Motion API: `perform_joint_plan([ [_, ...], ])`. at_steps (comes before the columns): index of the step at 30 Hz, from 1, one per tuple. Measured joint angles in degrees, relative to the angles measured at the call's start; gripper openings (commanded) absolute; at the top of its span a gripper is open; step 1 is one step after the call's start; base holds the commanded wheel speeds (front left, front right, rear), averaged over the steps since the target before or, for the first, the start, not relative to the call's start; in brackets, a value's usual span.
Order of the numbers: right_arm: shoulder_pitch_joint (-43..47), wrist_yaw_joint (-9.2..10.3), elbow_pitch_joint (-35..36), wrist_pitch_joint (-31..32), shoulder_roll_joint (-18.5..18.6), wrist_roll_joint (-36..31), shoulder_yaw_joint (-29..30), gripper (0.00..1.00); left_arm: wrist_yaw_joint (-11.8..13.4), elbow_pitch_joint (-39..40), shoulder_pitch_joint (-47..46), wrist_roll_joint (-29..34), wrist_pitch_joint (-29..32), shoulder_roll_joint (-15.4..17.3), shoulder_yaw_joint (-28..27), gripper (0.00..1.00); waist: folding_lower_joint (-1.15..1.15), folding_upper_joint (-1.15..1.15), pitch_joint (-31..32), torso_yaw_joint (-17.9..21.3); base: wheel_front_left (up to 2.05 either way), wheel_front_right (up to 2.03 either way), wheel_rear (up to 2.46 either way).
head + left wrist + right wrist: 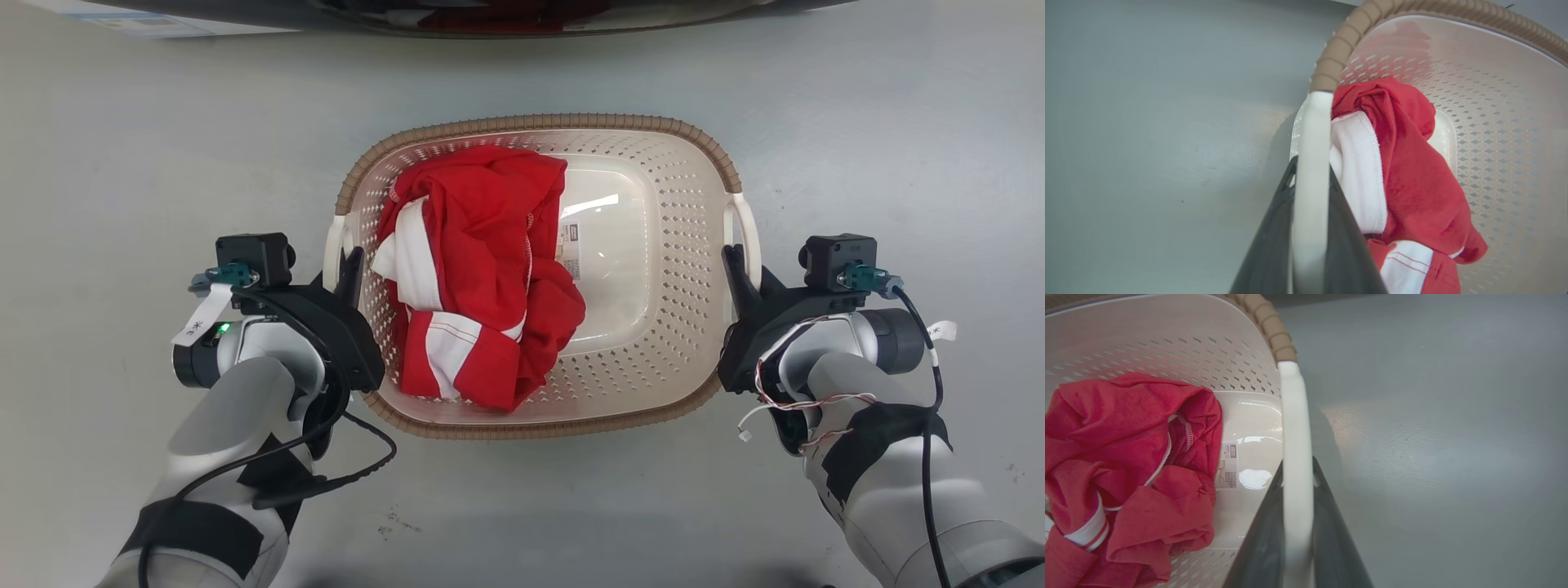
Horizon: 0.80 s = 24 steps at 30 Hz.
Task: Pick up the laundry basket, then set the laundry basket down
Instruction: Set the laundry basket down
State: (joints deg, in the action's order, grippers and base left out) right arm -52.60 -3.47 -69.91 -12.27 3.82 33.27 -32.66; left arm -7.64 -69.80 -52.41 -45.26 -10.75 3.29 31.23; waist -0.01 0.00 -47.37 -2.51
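The laundry basket (690, 245), cream and perforated with a brown woven-look rim (539, 122), lies in the middle of the head view. A crumpled red and white garment (482, 278) fills its left half. My left gripper (353, 263) is shut on the basket's white left handle (1312, 122), which runs between its two dark fingers (1267, 245). On the opposite side, my right gripper (729, 260) is shut on the white right handle (1294, 416), with a finger (1331, 539) on each side of it. Whether the basket rests on the floor or hangs just above it, I cannot tell.
Grey floor (122, 163) surrounds the basket on all sides. A dark curved front of a machine (522, 12) with red inside it crosses the top edge of the head view, beyond the basket. A label (569, 245) sticks to the basket's smooth bottom.
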Motion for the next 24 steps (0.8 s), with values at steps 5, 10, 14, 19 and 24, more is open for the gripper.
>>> perform_joint_plan([
  [5,-0.07,0.00,-0.48,-0.04,0.02,0.01,0.14,0.00,0.01,-0.15,0.00,0.00,0.05,-0.20,0.51,0.00,0.00,0.00,-0.43,-0.03,0.00,0.00,0.00],
  [10,-0.73,-0.01,-0.69,-0.41,0.05,0.05,0.20,0.00,0.01,-0.29,-0.07,-0.01,0.18,-0.21,0.77,0.00,0.00,0.00,-0.76,-0.15,0.00,0.00,0.00],
  [14,-0.75,-0.18,-0.78,-0.44,0.10,0.30,0.27,0.00,0.01,-0.33,-0.30,-0.01,0.56,-0.21,0.96,0.00,-0.01,-0.01,-0.94,-0.26,0.00,0.00,0.00],
  [19,-0.80,-0.54,-0.86,-0.70,0.25,0.31,0.24,0.00,0.01,-0.36,-0.38,-0.03,0.56,-0.25,1.08,0.00,-0.01,-0.01,-1.12,-0.41,0.00,0.00,0.00],
  [24,-0.86,-0.57,-0.96,-0.77,0.26,0.31,0.19,0.00,0.01,-0.38,-0.52,-0.04,0.56,-0.27,1.37,0.00,0.00,-0.01,-1.07,-0.49,0.00,0.00,0.00],
])
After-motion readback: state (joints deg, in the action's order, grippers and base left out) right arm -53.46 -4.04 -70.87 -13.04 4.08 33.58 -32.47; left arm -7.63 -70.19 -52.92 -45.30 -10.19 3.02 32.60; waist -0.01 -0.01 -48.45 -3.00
